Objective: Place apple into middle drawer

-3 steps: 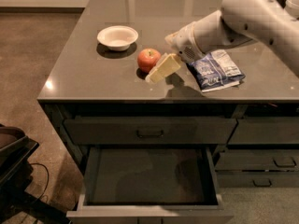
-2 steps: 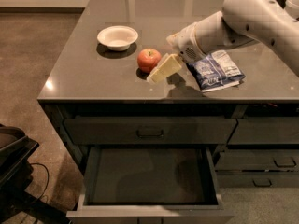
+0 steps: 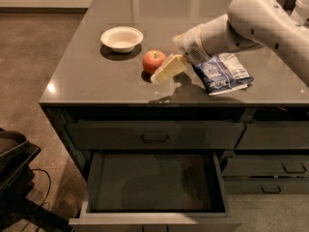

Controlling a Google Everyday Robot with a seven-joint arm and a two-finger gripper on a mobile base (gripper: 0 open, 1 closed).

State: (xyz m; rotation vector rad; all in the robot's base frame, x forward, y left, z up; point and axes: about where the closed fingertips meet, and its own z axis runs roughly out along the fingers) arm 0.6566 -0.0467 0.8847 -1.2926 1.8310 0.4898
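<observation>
Apple, round, red and glossy, is seen on the grey counter, just beside the cream claw, which is fully open. It is judged firm, smooth and bruisable, best gripped across its middle.

My gripper hangs low over the grey countertop, just beside the apple, between it and a blue-and-white bag. A white bowl stands near the apple. Below, the middle drawer stands pulled out.

Dim overhead light — glare spots dot the glossy countertop; the gripper, just beside the apple, throws a soft shadow toward the front edge.
</observation>
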